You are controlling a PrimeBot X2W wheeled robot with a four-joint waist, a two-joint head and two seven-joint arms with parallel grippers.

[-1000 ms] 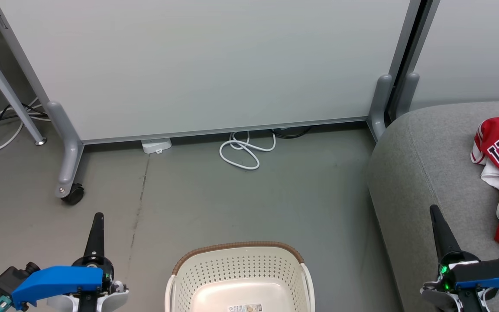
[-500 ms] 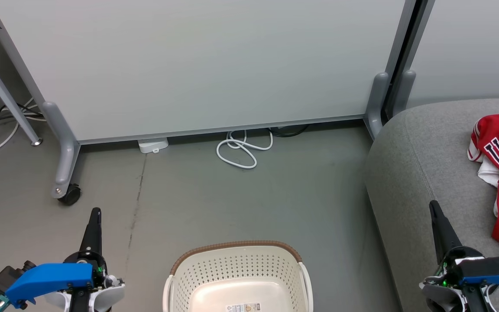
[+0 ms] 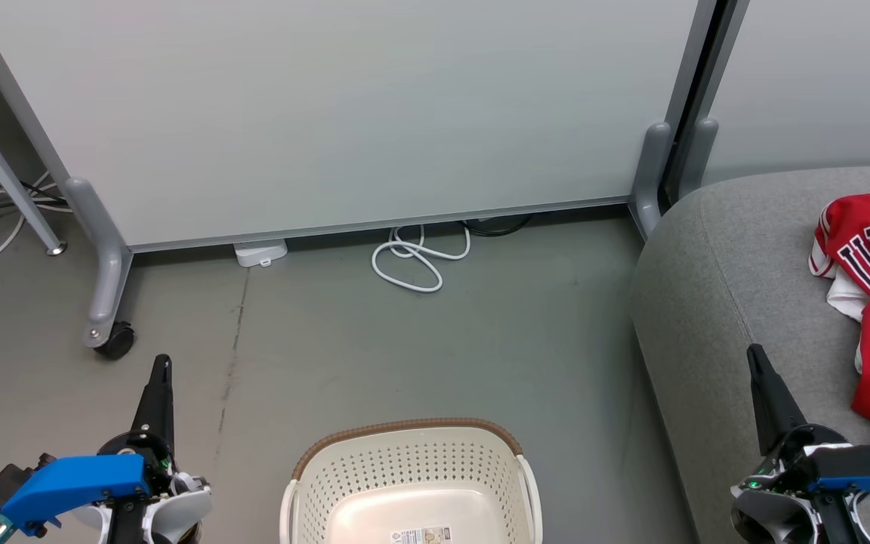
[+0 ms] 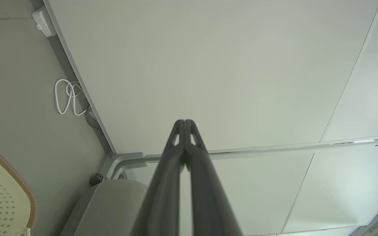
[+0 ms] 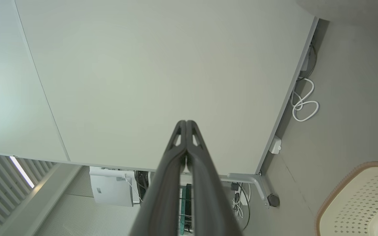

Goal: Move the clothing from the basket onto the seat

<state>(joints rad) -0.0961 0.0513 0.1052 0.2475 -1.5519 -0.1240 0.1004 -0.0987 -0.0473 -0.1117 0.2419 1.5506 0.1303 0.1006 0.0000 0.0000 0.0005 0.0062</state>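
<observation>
1. At the lower left of the head view, the left gripper (image 3: pixel 161 366) is held low over the grey floor (image 3: pixel 405 355). Its long dark fingers point away from the robot. In the left wrist view they are seen pressed tip to tip, with nothing held between them.
2. At the lower right, the right gripper (image 3: pixel 754 353) is posed the same way and is seen against the rounded edge of the seat (image 3: pixel 714 287). Its fingers are likewise drawn together and nothing is gripped.
3. The basket (image 3: pixel 405 425) is set on the floor between the two grippers, apart from both and closer to the robot than their tips. Its pale bottom and a small label (image 3: pixel 424 536) are seen.
4. The clothing (image 3: pixel 869 242) is found to the right of the right gripper, crumpled on the seat. Part of it lies farther away than the fingertips. Dark block letters are shown on the upper red garment, and it is not touched by either gripper.
5. Ahead of both grippers a pale partition panel (image 3: pixel 367 113) is stood on grey feet. One caster (image 3: pixel 112 341) lies just beyond the left gripper's tip.
6. A looped white cable (image 3: pixel 416 264) is laid at the panel's foot, well ahead of the basket.
</observation>
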